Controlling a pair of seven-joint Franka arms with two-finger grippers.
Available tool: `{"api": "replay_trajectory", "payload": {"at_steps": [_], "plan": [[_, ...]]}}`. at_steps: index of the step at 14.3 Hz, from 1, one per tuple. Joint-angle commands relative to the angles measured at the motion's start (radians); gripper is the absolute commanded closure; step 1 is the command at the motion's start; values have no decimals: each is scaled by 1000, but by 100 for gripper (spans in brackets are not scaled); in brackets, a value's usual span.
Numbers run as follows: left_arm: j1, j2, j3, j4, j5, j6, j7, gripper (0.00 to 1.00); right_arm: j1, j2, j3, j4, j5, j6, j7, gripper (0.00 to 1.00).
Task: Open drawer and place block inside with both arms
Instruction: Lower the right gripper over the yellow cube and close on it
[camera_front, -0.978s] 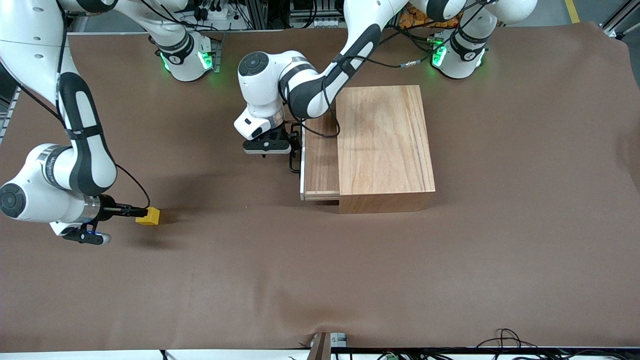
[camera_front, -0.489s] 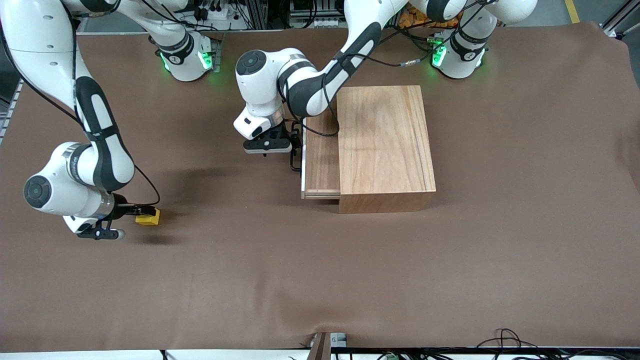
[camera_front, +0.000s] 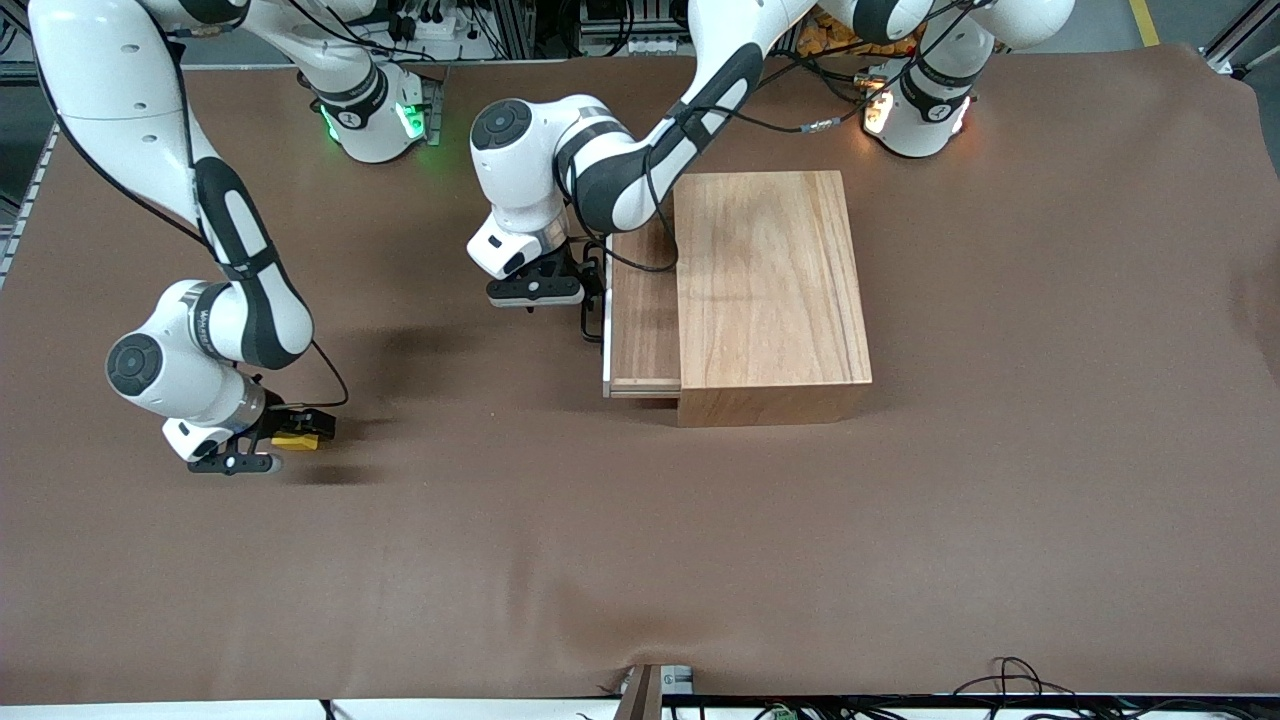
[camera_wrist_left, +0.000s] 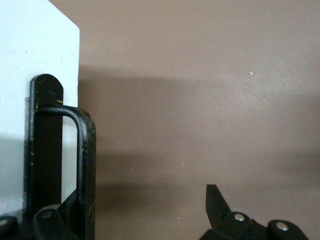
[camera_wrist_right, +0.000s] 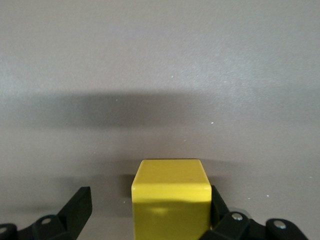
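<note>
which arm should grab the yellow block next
The right. The right gripper is down at the block with open fingers on either side, while the left gripper is at the drawer's handle.

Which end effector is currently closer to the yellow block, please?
Right. The right end effector is open around the block, which sits between its fingers; the left end effector is at the drawer handle.
</note>
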Motion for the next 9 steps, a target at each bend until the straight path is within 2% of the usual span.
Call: {"api": "replay_trajectory", "payload": {"at_steps": [1,4,7,9], "plan": [[-18,-8,0,0,-6,-54,-55,0,-10,-10,-4,-14,7,17,-47,0],[-31,4,1,6,11,-37,-52,0,-15,-10,-4,-14,7,15,-51,0],[-54,4,24,6,20,-35,-50,0,-64,-8,-2,-6,15,6,-186,0],[-55,1,33,5,22,-45,-50,0,-58,-8,-2,-6,18,6,-190,0]]}}
